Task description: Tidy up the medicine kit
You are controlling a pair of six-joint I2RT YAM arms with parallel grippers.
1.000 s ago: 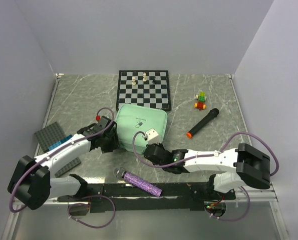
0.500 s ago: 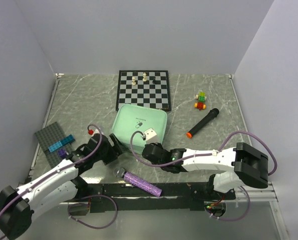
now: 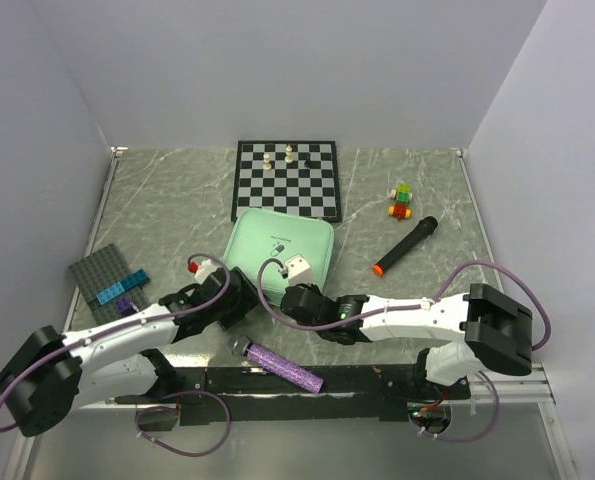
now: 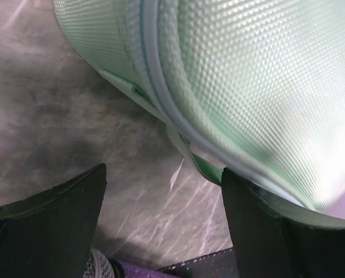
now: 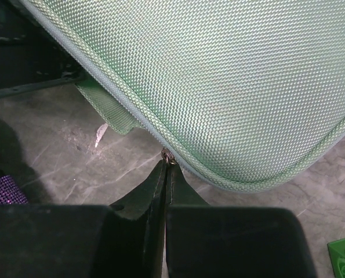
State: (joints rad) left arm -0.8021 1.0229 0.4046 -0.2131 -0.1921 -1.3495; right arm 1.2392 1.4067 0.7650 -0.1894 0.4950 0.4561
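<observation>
The medicine kit (image 3: 277,250) lies shut and flat near the middle of the desk (image 3: 177,200), a mint-green woven case with a small dark pill logo (image 3: 277,243) on its lid. Any lettering by the logo is too small to read.

The left end effector (image 4: 163,179) is at the kit's near-left corner with its jaws spread wide and holding nothing; a green fabric tab juts from the case just ahead of it. The right end effector (image 5: 167,165) is at the kit's near edge, its fingers pressed together on the small metal zip pull (image 5: 168,155).

Beyond the kit, touching its far edge, is a black-and-white chessboard (image 3: 287,178) with a few pieces on it. To the kit's right lie a black microphone with an orange tip (image 3: 405,245) and some coloured bricks (image 3: 402,201). To its left is a dark grey studded plate (image 3: 105,272), and nearer than the kit is a purple glittery tube (image 3: 285,366).

The desk is grey-green marbled stone, enclosed by plain pale walls.
</observation>
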